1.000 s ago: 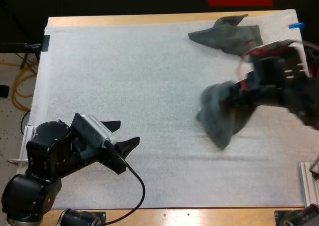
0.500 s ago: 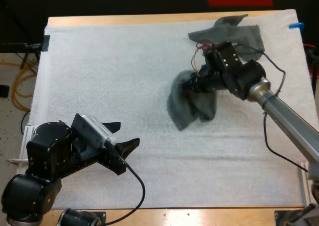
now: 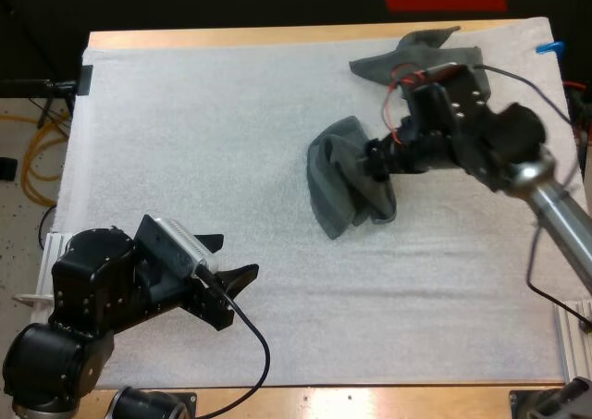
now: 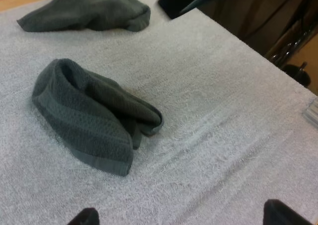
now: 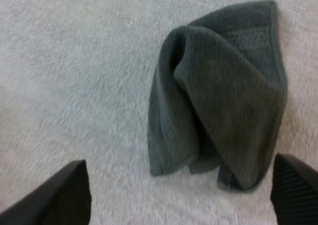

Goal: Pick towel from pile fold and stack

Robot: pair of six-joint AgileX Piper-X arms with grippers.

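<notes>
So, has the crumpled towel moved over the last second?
Yes. In the high view the crumpled towel went left, from right of the mat's middle to the middle, and now lies released before the open right gripper.

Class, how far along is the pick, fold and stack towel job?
Done: one crumpled towel lies at the middle of the mat, apart from the pile towel at the far edge. In hand: nothing; the right gripper is open at that towel, the left gripper open too. Left: folding and stacking.
</notes>
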